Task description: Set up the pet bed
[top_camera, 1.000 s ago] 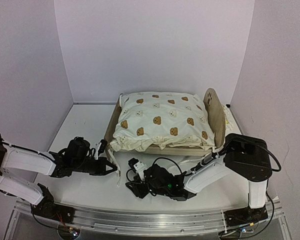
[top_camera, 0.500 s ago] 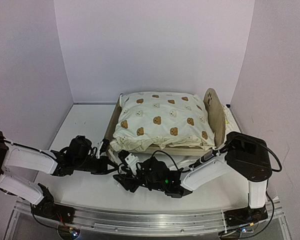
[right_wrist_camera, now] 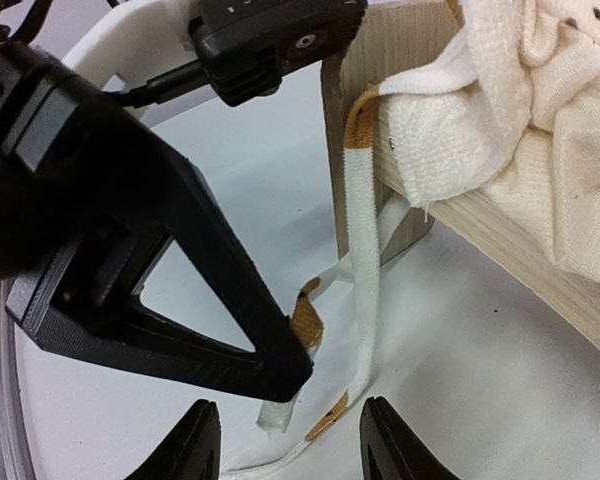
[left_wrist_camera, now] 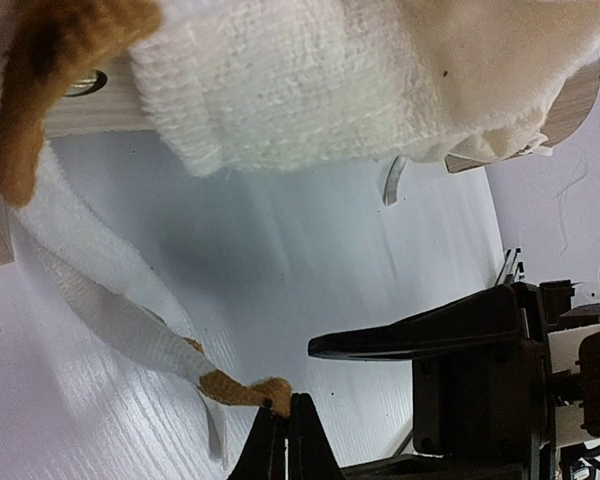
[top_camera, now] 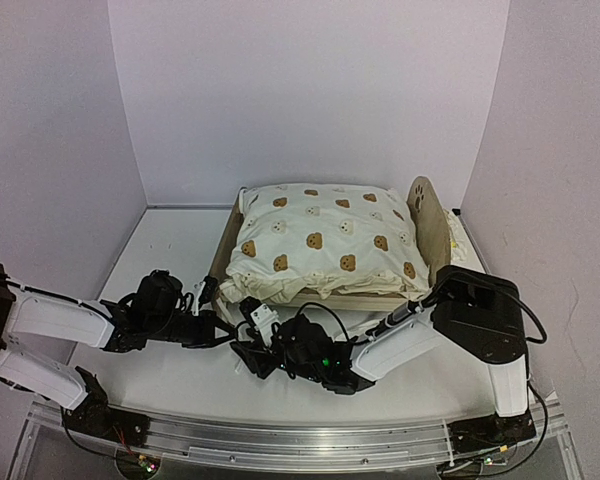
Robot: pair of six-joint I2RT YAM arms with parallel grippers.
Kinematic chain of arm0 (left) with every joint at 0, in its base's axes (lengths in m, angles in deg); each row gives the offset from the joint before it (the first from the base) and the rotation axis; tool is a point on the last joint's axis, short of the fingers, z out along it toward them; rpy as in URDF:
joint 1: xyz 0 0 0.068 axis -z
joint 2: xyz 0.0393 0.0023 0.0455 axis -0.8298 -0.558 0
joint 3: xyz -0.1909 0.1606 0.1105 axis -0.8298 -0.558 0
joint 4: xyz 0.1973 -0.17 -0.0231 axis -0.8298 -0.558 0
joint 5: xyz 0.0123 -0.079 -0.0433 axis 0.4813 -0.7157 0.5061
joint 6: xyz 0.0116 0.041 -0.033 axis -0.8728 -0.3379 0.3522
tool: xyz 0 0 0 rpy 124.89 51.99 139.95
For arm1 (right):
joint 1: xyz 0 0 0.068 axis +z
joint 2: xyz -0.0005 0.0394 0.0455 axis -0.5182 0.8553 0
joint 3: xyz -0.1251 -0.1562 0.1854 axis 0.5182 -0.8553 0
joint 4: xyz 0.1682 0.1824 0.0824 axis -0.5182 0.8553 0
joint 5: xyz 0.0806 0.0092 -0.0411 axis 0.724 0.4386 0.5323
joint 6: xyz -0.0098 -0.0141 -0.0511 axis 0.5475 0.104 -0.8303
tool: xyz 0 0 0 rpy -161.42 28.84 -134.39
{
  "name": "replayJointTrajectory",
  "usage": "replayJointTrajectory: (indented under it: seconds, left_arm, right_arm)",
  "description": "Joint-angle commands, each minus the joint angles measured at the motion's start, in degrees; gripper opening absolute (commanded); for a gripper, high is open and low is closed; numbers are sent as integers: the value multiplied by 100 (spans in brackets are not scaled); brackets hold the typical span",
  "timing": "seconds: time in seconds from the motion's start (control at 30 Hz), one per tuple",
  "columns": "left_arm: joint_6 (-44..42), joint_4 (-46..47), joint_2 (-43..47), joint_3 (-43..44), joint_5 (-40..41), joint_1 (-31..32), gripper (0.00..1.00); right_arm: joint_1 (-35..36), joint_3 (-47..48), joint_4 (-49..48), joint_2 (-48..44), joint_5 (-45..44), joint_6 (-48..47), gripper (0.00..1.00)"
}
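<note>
Top external, mid-frame: cushion laid on pet bed; seemingly left, fastening tie clenched in left pincer; right pincer released.

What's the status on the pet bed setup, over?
Left gripper shut on a tie strap. Right gripper open, straddling that strap's end. Pet bed upright, bear-print cushion on it. Both grippers crowd one strap end.

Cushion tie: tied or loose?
Loose. The tie hangs off the cushion corner onto the table, its tan end pinched by the left gripper.
</note>
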Motion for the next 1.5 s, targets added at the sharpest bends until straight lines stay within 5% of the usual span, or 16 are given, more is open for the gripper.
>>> replayJointTrajectory:
  seconds: [0.0,0.67,1.07,1.33,1.47]
  left_arm:
    - [50,187,123,13,-19,9,0]
    - [52,211,112,-3,-44,4,0]
    - [72,214,135,-23,-83,12,1]
    - [-9,-661,970,16,467,4,43]
    - [-93,-1567,1655,146,1006,7,53]
  right_arm:
    - [-48,225,3,131,-99,109,48]
    - [-107,555,130,380,-59,155,32]
    - [-107,597,126,365,-191,104,0]
    - [-107,561,286,250,-229,-23,0]
    - [-106,585,378,217,-233,-44,0]
